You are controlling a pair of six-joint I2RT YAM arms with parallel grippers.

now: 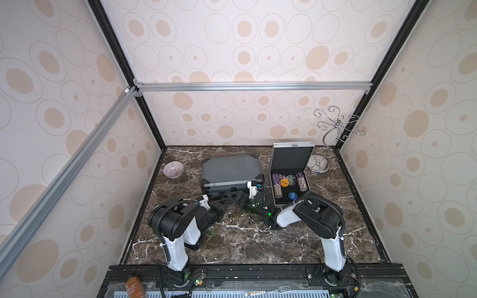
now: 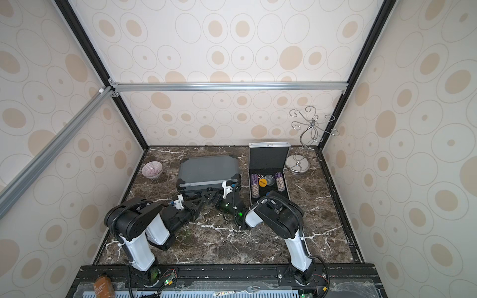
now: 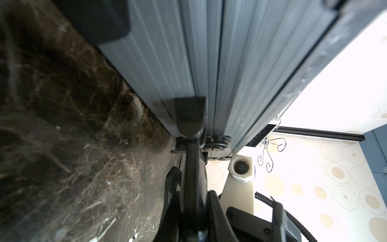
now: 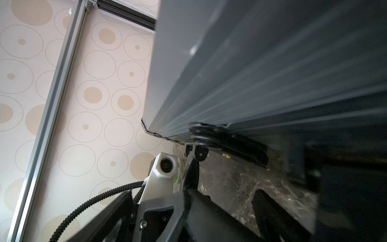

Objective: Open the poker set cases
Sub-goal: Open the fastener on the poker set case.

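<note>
Grey case (image 1: pixel 229 167) flat on surface (image 1: pixel 232 240), lid down. Silver case (image 1: pixel 290 157) just right of grey case, lid upright, chips (image 1: pixel 300 180) inside. Left pincer (image 3: pixel 189 119) pressed together, tip at grey case's front seam, apparently touching; view blurred. Right pincer (image 4: pixel 228 176) spread, at grey case's front edge. Bowl (image 1: pixel 173 169) left of grey case.
</note>
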